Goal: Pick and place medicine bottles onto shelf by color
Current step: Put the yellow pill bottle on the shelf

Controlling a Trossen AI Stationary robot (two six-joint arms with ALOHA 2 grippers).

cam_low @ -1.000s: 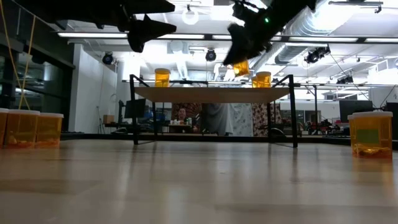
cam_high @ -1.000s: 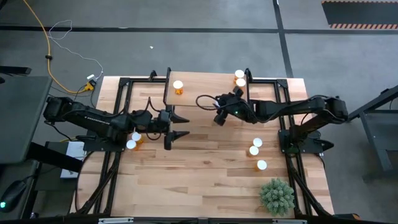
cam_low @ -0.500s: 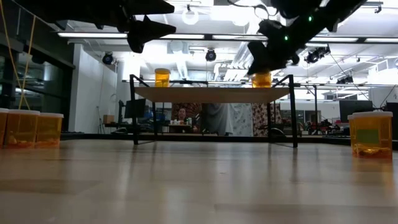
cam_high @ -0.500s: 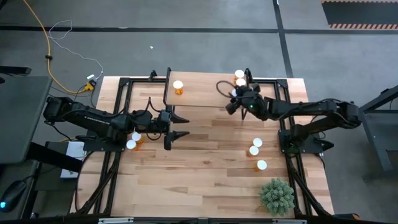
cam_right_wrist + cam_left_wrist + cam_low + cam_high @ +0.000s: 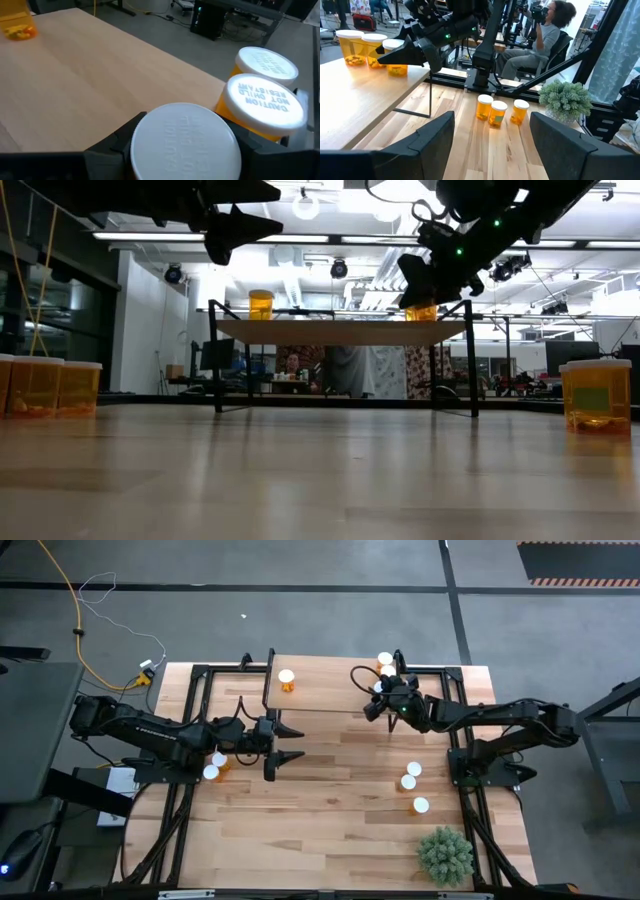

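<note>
White-capped, the held bottle (image 5: 184, 141) is gripped between the closed jaws of the right gripper (image 5: 383, 693) above the shelf (image 5: 330, 685), close to the shelf's right edge. Two placed bottles (image 5: 265, 97) already stand at the shelf's far right corner, one just behind the other, and the held bottle is seen just beside the nearer of them in the right wrist view. One lone bottle (image 5: 287, 679) stands near the shelf's far left corner, well apart from that group.

The placing step is judged to be under way, with the release not yet made. From here, a collision is the main risk: if the held bottle is carried any closer to the standing pair, the nearer one could be nudged over or pushed off the shelf's right edge. A tilted release could also leave the bottle toppling onto the board and rolling. When the fingers are spread, the outer finger could brush the neighbouring cap.

The left gripper (image 5: 285, 743) is held over the table's middle, a little to the left, with jaws open and nothing between them. Two table bottles (image 5: 215, 766) wait by the left edge, and three more bottles (image 5: 410, 783) stand near the table's right edge, by the green plant (image 5: 445, 855).
</note>
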